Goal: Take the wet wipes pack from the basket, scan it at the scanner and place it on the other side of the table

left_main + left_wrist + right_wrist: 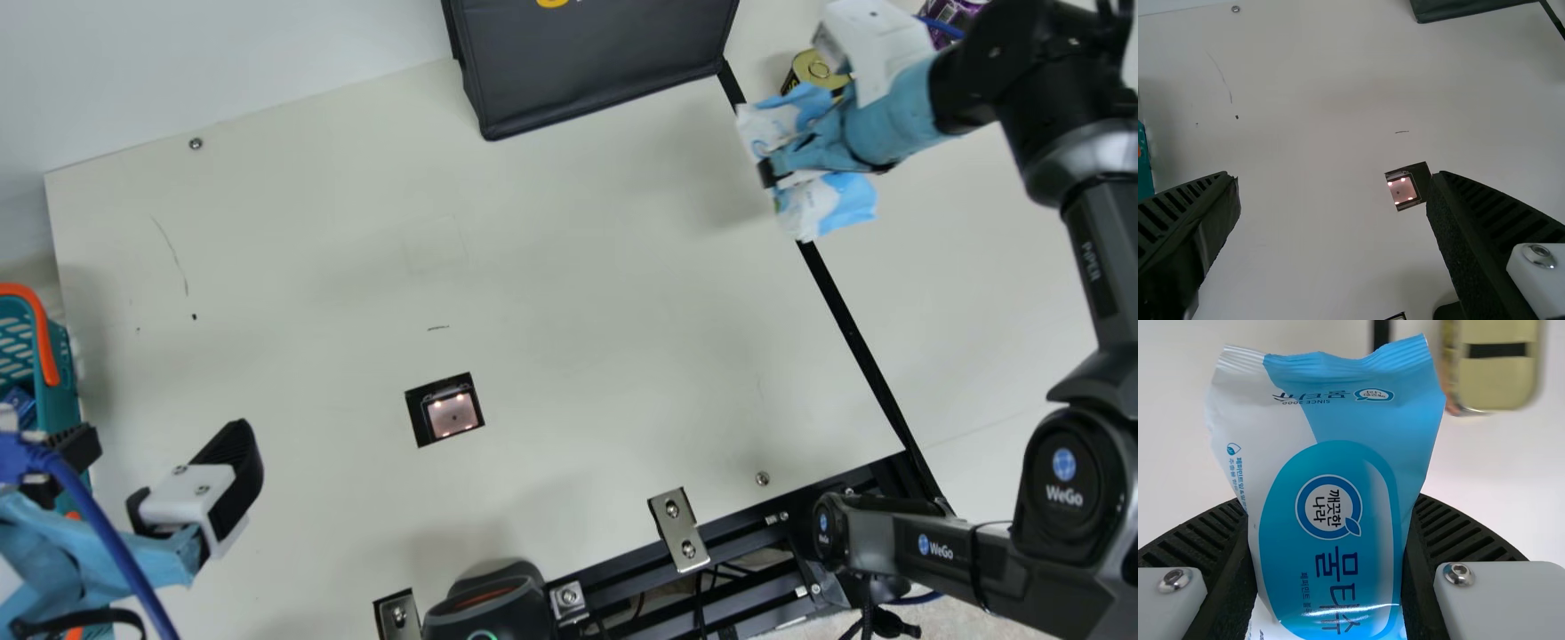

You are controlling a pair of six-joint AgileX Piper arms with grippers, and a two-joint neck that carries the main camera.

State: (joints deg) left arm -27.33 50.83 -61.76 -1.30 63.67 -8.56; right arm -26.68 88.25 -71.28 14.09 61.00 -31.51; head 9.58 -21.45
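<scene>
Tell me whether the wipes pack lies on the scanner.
No, the wipes pack is held between the jaws of the right gripper.

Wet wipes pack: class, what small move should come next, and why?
Probably ease the wet wipes pack down past the black strip, near the gold can, if it has been scanned: the right gripper holds it above the strip, well away from the lit scanner window.
</scene>
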